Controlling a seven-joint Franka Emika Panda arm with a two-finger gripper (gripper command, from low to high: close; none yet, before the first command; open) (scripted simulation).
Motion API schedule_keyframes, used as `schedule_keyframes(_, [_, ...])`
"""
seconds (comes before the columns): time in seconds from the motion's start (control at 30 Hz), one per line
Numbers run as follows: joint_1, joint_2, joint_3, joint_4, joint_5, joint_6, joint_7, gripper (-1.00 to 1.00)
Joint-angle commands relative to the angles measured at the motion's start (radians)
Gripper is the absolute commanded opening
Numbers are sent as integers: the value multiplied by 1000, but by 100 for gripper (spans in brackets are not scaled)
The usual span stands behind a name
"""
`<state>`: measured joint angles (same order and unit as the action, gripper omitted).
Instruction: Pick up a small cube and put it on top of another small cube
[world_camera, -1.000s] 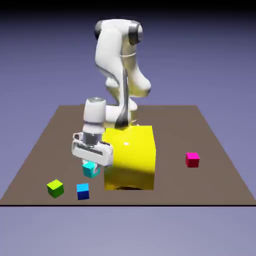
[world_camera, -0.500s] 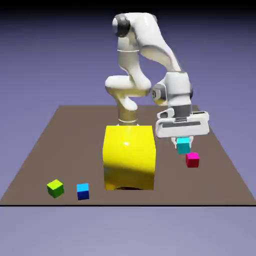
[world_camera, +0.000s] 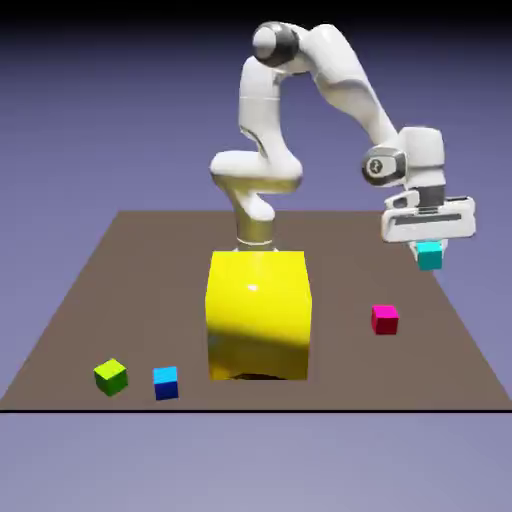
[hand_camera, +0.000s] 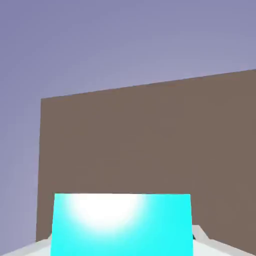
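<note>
My gripper (world_camera: 429, 250) hangs in the air at the exterior view's right, shut on the small cyan cube (world_camera: 429, 256). That cube fills the bottom of the hand view (hand_camera: 122, 224), with grey fingertips (hand_camera: 202, 235) just showing at its sides. The small magenta cube (world_camera: 385, 319) rests on the brown table (world_camera: 120, 290), below the held cube and a little toward the exterior view's left. It does not appear in the hand view.
A big yellow block (world_camera: 259, 314) stands mid-table in front of the arm's base. A lime-green small cube (world_camera: 111, 376) and a darker blue small cube (world_camera: 166, 382) lie near the front edge at the exterior view's left. The table's right edge runs close under the gripper.
The arm carried the cyan cube from beside the yellow block's left side, over to the right, past the magenta cube, and higher up.
</note>
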<state>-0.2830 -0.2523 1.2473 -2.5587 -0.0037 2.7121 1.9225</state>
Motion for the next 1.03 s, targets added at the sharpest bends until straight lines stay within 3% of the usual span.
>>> schedule_keyframes(0.0, [-17, -9, 36, -14, 12, -1, 26, -100])
schedule_keyframes(0.27, [-172, -72, 300, -136, 111, 7, 217, -100])
schedule_keyframes(0.93, [-780, -165, 921, -112, 298, 208, 97, -100])
schedule_keyframes(0.97, [-780, -165, 921, -112, 298, 208, 97, 100])
schedule_keyframes(1.0, [-780, -165, 921, -112, 298, 208, 97, 100])
